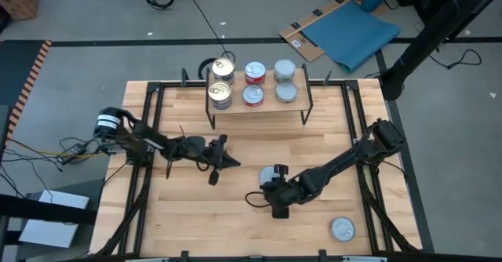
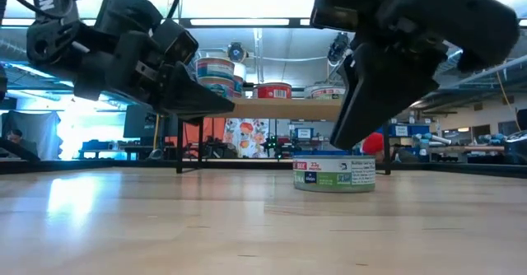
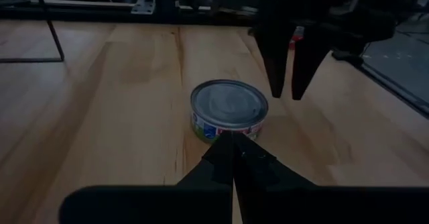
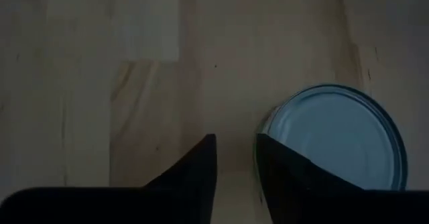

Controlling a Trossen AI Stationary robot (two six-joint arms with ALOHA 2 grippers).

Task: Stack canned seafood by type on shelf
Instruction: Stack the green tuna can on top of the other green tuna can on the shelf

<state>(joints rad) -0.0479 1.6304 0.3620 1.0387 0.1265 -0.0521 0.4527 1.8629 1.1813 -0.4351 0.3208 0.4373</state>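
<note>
1. Both my arms are dark, near black, built of chunky jointed segments linked by slimmer tubes.
2. My left arm (image 1: pixel 145 140) carries a round white-and-black banded part at its 9 o'clock end, with thin loose cables trailing off it.
3. White block lettering, only partly readable, marks a left-arm link in the low view.
4. My left pincer (image 3: pixel 231 158) has two matte black fingers tapering to wedge tips.
5. My right pincer (image 4: pixel 234 160) has the same black, pointed, flat-sided fingers.
6. My right arm (image 1: pixel 345 158) is a slim dark tube with a bulkier block-shaped wrist.
</note>
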